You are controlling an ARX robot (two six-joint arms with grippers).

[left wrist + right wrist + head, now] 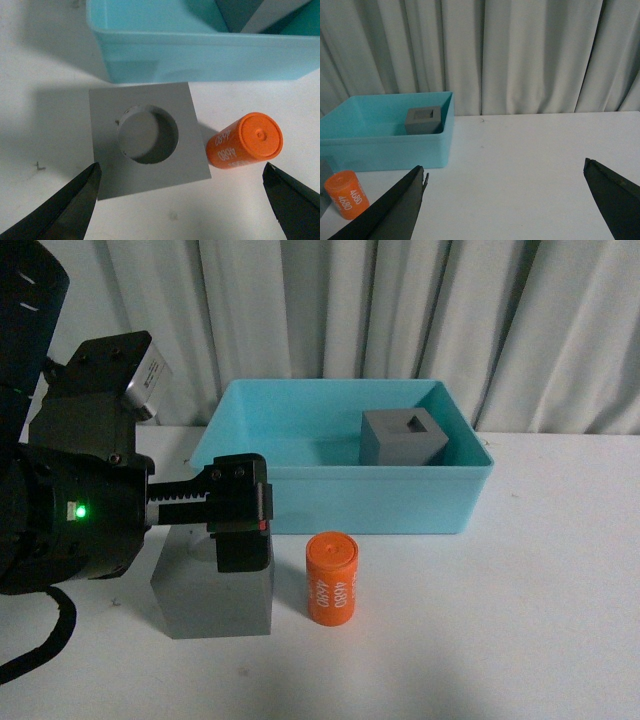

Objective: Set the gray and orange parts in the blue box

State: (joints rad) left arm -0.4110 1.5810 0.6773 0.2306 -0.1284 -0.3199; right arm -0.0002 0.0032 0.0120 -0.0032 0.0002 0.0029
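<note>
The blue box (340, 502) stands at the back of the white table. A gray cube with a square recess (402, 437) sits inside it at the right. A gray cube with a round recess (147, 137) stands on the table in front of the box, and the orange "4680" cylinder (332, 578) stands upright just right of it. My left gripper (240, 512) hovers above this cube (212, 602), open and empty. In the left wrist view the gripper (181, 170) spans both the cube and the cylinder (245, 141). My right gripper (505, 167) is open and empty over bare table.
Gray-white curtains hang behind the table. In the right wrist view the box (385, 147), the cube inside it (423, 120) and the cylinder (346, 194) lie well off to one side of the right gripper. The right arm does not show in the front view.
</note>
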